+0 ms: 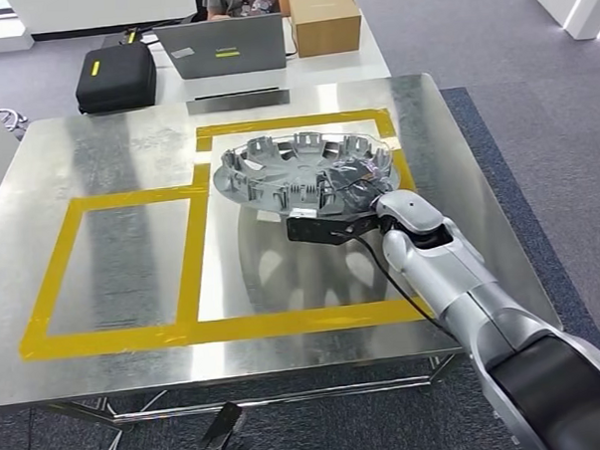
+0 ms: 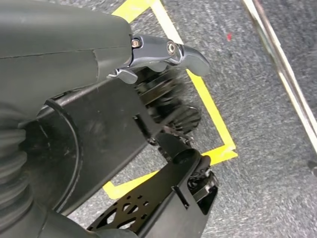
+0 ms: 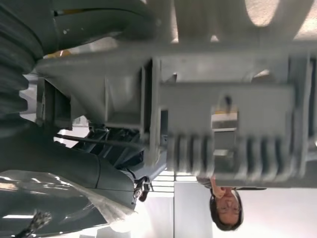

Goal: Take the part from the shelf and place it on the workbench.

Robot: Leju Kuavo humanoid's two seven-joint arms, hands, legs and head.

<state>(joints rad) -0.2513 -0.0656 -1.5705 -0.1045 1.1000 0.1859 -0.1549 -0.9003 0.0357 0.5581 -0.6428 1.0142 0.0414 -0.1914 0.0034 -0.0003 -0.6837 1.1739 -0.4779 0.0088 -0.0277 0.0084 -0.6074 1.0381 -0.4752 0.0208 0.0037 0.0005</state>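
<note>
A silver robot arm reaches in from the near right corner of a shiny metal workbench (image 1: 113, 143) marked with yellow tape (image 1: 189, 329) rectangles. Its right hand (image 1: 355, 188) grips the near right rim of the part (image 1: 294, 165), a round grey plastic wheel cover turned ribbed side up, with dark fingers (image 1: 353, 173) curled over the rim. The part is held tilted above the larger taped rectangle toward the workbench's far right side, and its reflection shows in the metal below it. In the right wrist view the part's grey ribbed underside sits pressed close against the hand, and a person shows beyond it. The left hand (image 2: 164, 52) hangs over grey carpet with yellow floor tape (image 2: 209, 104); its grey thumb sticks out straight with nothing in it, and I cannot tell how its other fingers lie. Beyond the workbench's far edge, a white table carries a black case (image 1: 116, 79), a grey laptop (image 1: 221, 46) and a cardboard box (image 1: 324, 21).
</note>
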